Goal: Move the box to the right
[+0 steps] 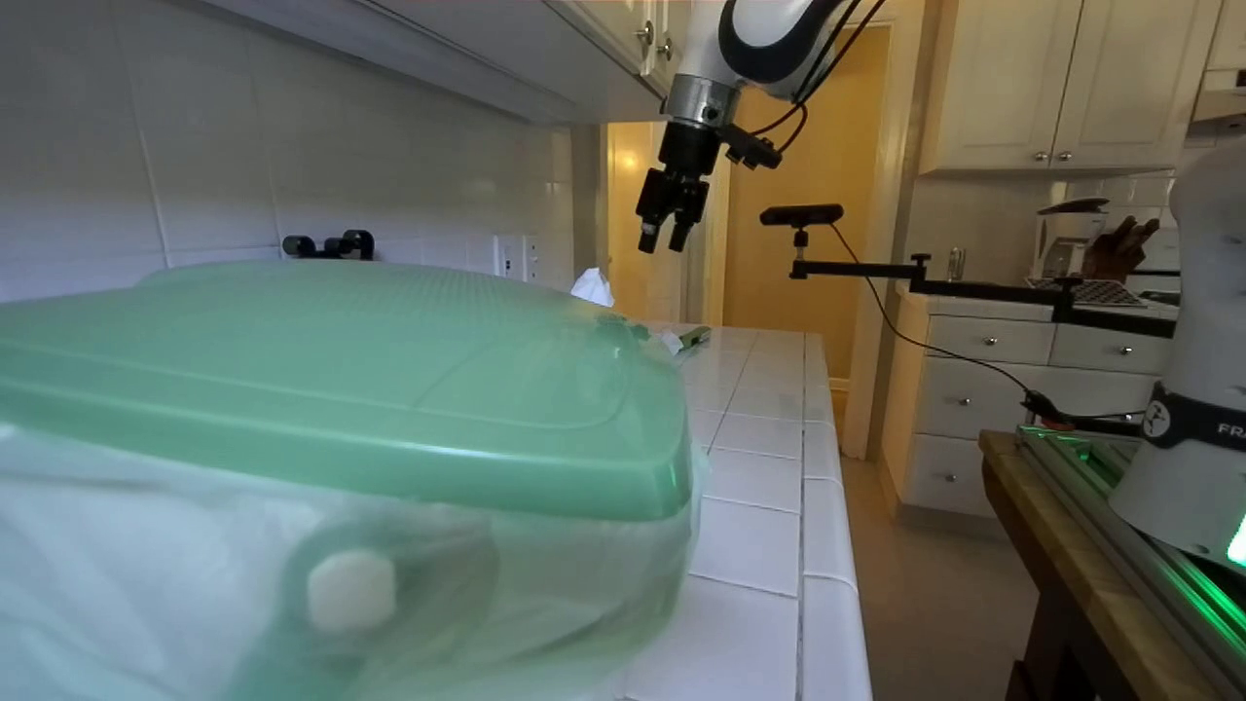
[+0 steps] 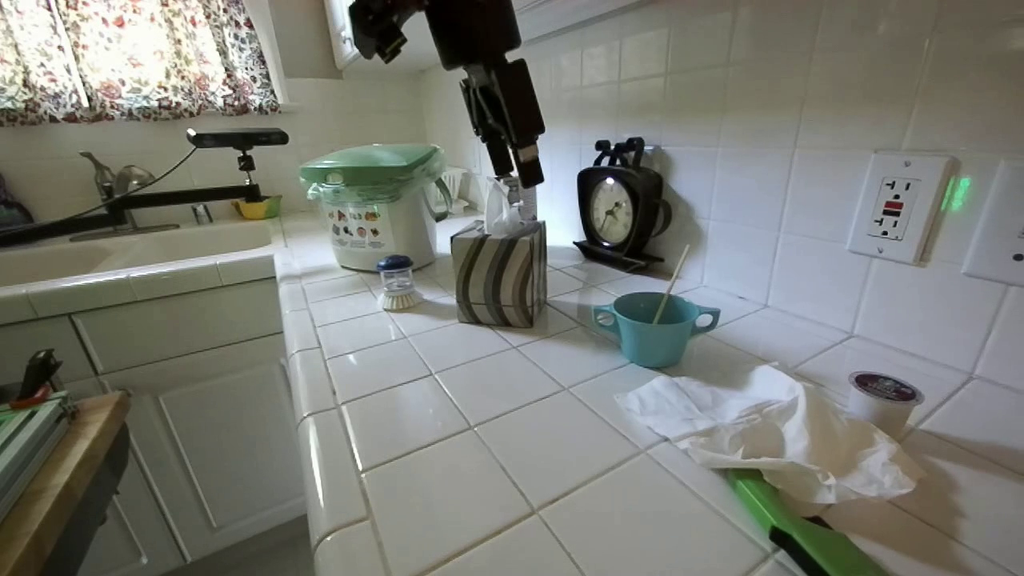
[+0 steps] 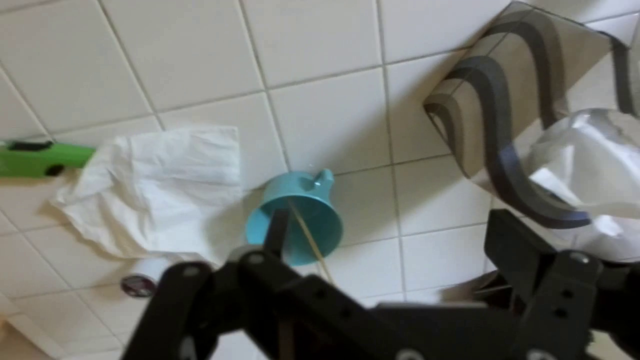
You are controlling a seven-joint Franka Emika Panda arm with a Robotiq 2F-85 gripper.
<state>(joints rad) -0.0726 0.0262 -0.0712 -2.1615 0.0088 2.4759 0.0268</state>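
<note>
The striped box [image 2: 498,276] is standing on the tiled surface [image 2: 448,448], a white tissue [image 2: 502,212] rising from its top. Above the surface, the fingers [image 3: 517,255] are hanging wide apart, holding only air and clear of the box. Near it, a turquoise cup [image 2: 656,344] is holding a thin stick [image 2: 672,283] and a brush [image 2: 397,284] is standing; farther off, the green-lidded tub [image 2: 368,228] is resting.

We see the box [image 3: 525,95] cut off by the wrist view's right edge, the green handle [image 3: 30,161] by its left, while in an exterior view the tub [image 1: 341,458] hides the box below its tissue [image 1: 592,288].
</note>
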